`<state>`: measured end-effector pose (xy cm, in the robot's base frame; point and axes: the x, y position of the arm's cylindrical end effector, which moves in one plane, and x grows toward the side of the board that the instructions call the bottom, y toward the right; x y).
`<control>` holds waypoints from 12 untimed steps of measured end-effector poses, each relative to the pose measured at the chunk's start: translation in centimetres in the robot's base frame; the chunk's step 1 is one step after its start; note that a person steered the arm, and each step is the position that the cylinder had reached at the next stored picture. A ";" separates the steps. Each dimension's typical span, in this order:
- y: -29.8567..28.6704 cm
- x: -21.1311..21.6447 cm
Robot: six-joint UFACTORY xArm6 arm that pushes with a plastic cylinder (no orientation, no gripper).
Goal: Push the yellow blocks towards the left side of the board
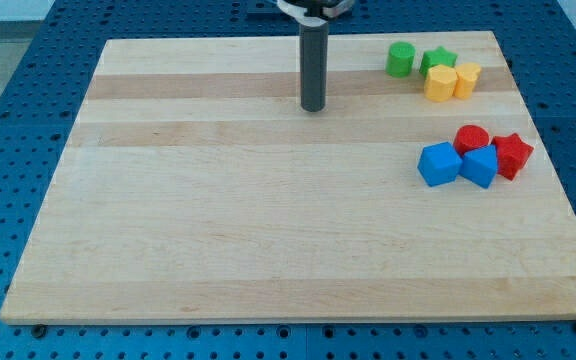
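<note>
Two yellow blocks sit side by side at the view's top right of the wooden board (218, 250): a yellow hexagonal block (440, 83) and a smaller yellow block (466, 78) to its right, touching it. My tip (313, 108) rests on the board near the top centre, well to the left of the yellow blocks, touching no block. The dark rod rises from it straight out of the view's top.
A green cylinder (400, 59) and a green star block (438, 60) stand just above the yellow ones. Lower right lie a blue cube (439, 164), a second blue block (479, 166), a red cylinder (471, 139) and a red star block (512, 154), bunched together.
</note>
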<state>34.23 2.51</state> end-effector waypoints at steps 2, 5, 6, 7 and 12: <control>3.4 6.7; 10.8 5.9; 11.0 5.8; 12.2 4.8; 24.5 2.3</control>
<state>36.52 26.98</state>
